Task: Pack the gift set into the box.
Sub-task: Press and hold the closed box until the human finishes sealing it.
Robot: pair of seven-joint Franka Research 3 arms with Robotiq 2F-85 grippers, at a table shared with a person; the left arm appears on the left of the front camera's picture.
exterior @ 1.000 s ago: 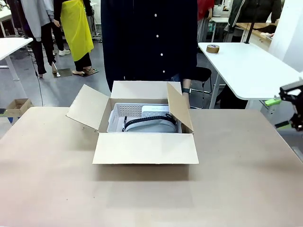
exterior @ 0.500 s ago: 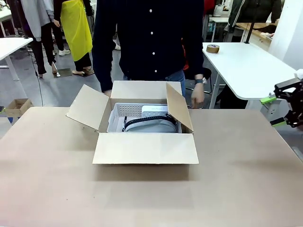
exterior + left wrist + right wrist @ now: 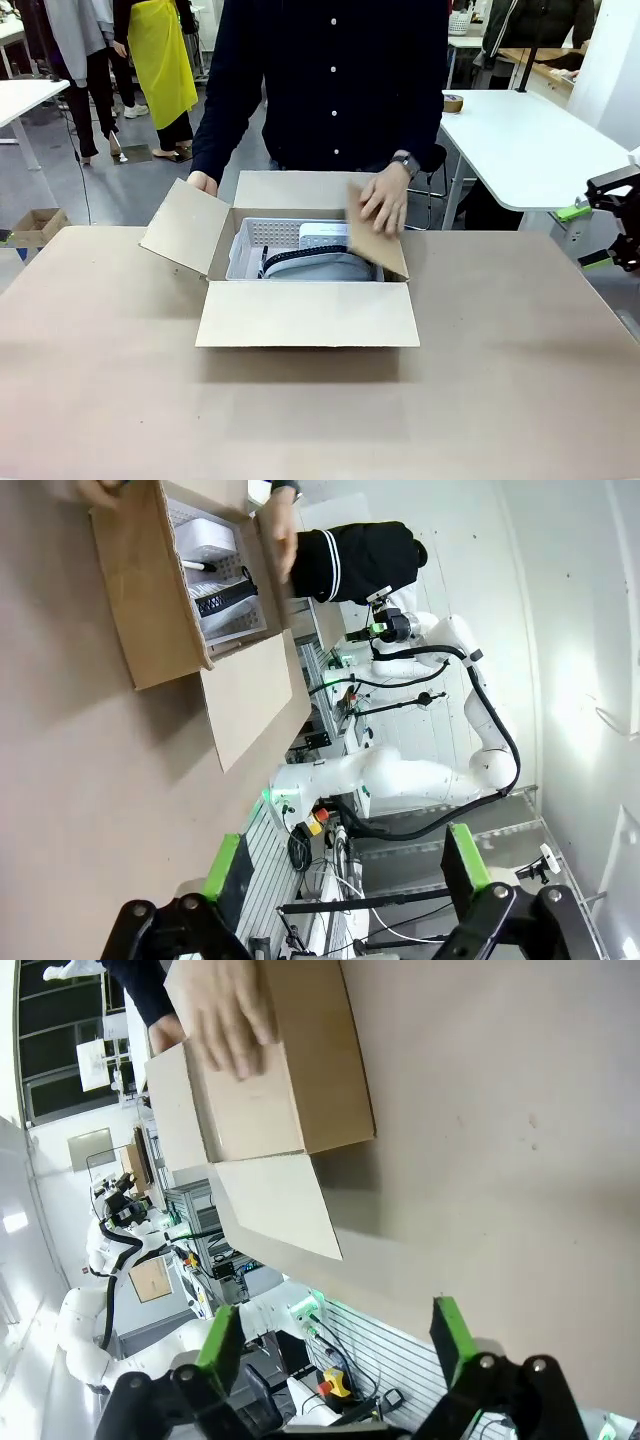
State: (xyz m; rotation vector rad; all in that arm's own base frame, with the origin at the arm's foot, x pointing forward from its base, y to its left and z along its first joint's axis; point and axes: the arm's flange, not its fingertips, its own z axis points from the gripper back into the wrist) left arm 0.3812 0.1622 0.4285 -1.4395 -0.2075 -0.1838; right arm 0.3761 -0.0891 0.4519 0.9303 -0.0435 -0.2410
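Now: box sits open at the middle of the surface, white basket and a grey item inside. A person's hand lies on one side flap; the person's other hand holds the opposite flap. My left hand and right hand both gape empty, well apart from the box.

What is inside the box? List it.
The box holds a white perforated basket with a white item and a grey, dark-banded pouch. Anything beneath them is covered.

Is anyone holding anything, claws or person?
Left gripper and right gripper are open, empty. The person's one hand lies on a side flap of the box; the other hand holds the opposite flap's edge.
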